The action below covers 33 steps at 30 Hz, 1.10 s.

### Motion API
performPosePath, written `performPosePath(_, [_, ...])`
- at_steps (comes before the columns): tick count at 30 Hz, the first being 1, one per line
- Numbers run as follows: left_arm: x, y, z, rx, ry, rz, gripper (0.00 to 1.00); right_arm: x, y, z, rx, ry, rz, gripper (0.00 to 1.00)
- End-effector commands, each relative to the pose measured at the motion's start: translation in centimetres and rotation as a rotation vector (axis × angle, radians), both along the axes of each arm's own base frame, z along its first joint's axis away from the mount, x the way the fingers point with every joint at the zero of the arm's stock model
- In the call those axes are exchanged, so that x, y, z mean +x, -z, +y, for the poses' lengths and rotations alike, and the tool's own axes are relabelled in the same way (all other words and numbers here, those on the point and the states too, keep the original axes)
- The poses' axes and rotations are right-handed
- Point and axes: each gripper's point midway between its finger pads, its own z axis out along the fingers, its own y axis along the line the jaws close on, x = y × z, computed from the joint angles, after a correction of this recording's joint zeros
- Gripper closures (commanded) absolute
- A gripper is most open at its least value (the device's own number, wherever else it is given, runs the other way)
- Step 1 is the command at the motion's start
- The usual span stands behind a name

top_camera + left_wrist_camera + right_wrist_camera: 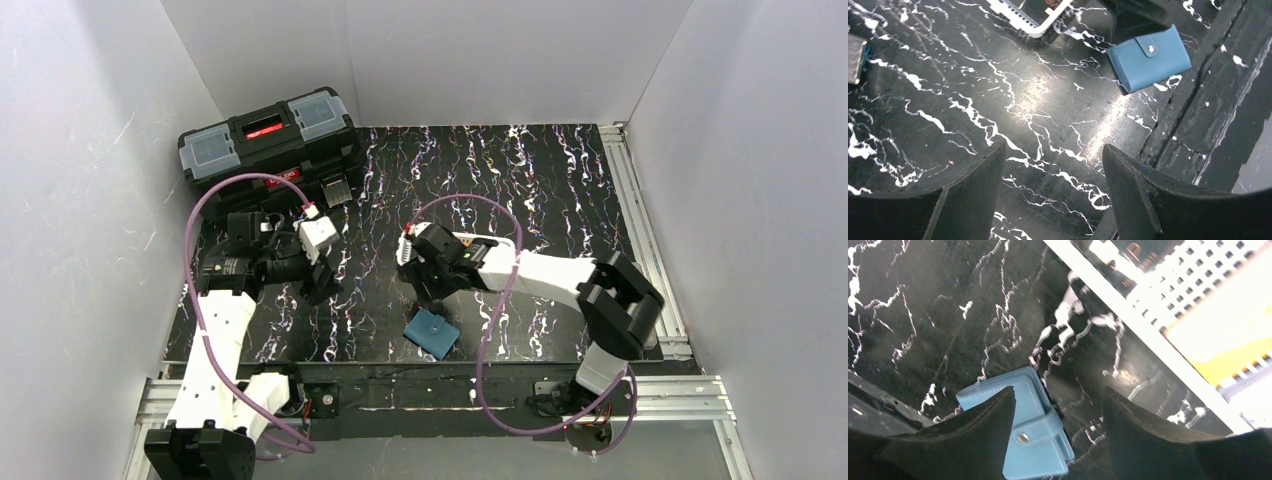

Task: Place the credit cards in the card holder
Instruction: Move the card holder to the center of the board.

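The teal card holder lies snapped shut on the black marbled table near the front edge. It also shows in the left wrist view and the right wrist view. My right gripper is open just above it, and its left finger covers part of the holder. My right gripper in the top view hangs just behind the holder. An orange card and a dark card lie in a white mesh basket. My left gripper is open and empty over bare table, left of the holder.
A black toolbox with a red label stands at the back left. A corner of the white basket shows in the left wrist view. The table's front edge and metal rail run just in front of the holder.
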Motion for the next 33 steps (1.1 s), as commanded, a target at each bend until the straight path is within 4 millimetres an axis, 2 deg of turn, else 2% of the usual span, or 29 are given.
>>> performPosePath(1, [-2.0,0.9,-1.8,0.0,0.131,0.013,0.31,0.0,-3.0,-2.5,0.011,-0.001,-0.118,0.26])
performPosePath(3, [-2.6,1.6,-2.2,0.009,0.166,0.01,0.3,-1.2,-2.5,-3.6,-0.011,-0.019,-0.098,0.24])
performPosePath(6, [-3.3,2.5,-2.7,0.022,0.215,0.007,0.28,-3.4,-1.6,-4.2,-0.012,-0.074,-0.056,0.24])
performPosePath(9, [-3.8,2.9,-2.8,0.04,0.258,-0.02,0.28,-5.0,-0.7,-3.8,-0.022,-0.146,-0.034,0.24])
performPosePath(13, [-3.9,3.4,-2.8,0.077,0.309,-0.076,0.27,-6.1,0.1,-2.6,-0.065,-0.242,-0.049,0.27])
performPosePath(22, [-3.2,3.6,-2.7,0.092,0.305,-0.085,0.26,-6.2,1.8,-2.1,-0.172,-0.273,-0.115,0.4])
performPosePath(27, [-2.6,3.1,-2.8,0.093,0.293,-0.105,0.27,-5.4,2.0,-1.6,-0.194,-0.261,-0.142,0.57])
performPosePath(33, [-1.7,2.9,-2.7,0.101,0.275,-0.118,0.29,-4.0,1.8,0.7,-0.185,-0.247,-0.17,0.67])
